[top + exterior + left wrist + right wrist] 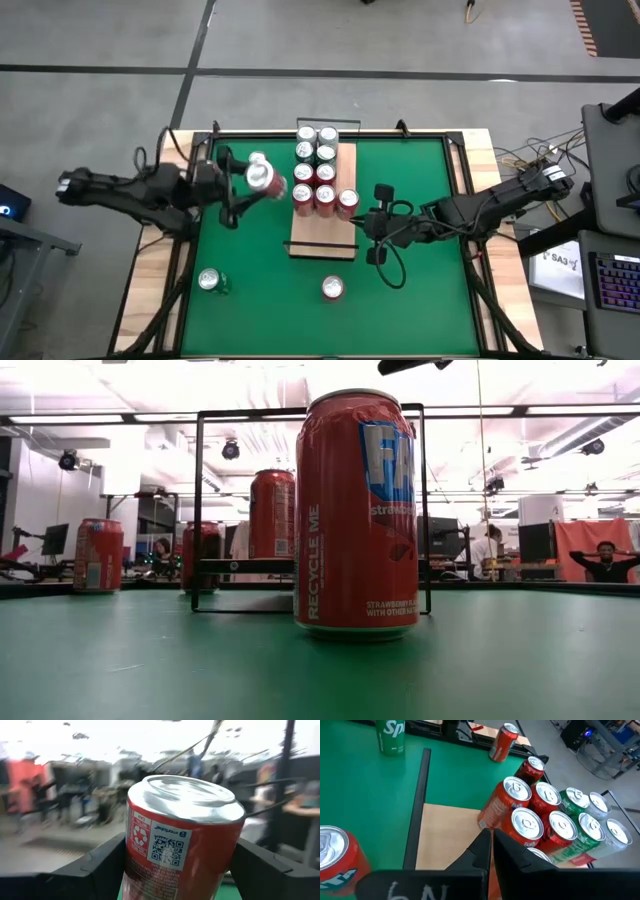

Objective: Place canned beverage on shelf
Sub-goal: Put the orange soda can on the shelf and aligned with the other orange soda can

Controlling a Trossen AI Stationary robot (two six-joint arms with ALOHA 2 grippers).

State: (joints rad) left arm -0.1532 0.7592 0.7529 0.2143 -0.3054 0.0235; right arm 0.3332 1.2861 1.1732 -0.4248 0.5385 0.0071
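Jaws of your left gripper (pixel 243 190) are clamped across the sides of a red can (pixel 181 840), held up off the mat just left of the shelf (pixel 324 240). It's smooth, rigid and probably slippery, so keep your hold mid-body. Farther over, your right gripper (pixel 377 222) sits pinched shut by the shelf.
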